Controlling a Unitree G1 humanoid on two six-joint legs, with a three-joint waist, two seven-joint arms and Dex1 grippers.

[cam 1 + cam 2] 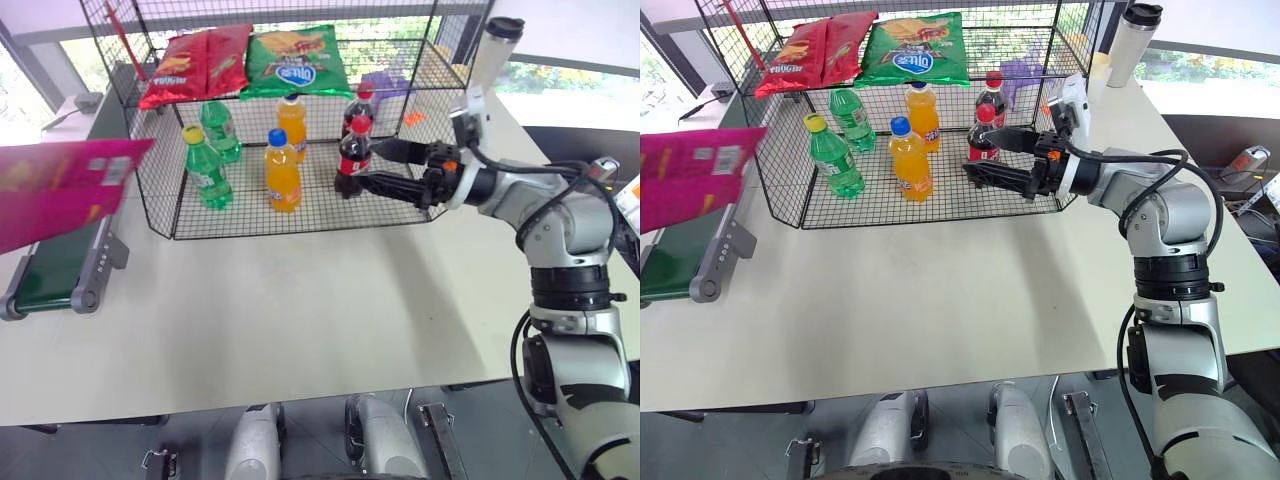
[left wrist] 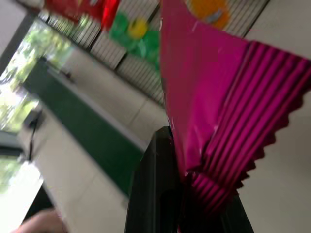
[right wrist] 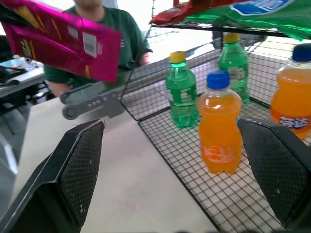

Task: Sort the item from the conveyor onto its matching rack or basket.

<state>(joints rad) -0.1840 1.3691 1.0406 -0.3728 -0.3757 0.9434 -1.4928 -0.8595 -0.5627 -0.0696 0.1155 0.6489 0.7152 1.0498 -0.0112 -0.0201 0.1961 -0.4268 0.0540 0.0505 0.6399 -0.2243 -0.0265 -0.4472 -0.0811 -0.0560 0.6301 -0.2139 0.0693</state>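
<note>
Pink snack bag [image 1: 55, 190] above conveyor [image 1: 60, 265], white table [image 1: 300, 320]

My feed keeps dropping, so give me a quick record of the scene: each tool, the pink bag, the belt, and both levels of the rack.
left tool: shut on the pink bag, pinching its crimped end
pink bag: held in the air above the belt, off the table
belt: at the table's left edge, nothing visible on it
right tool: open, level, at the rack's front right by the cola bottles
rack top level: two red chip bags, one green chip bag
rack lower level: two green bottles, two orange bottles, two cola bottles
</note>
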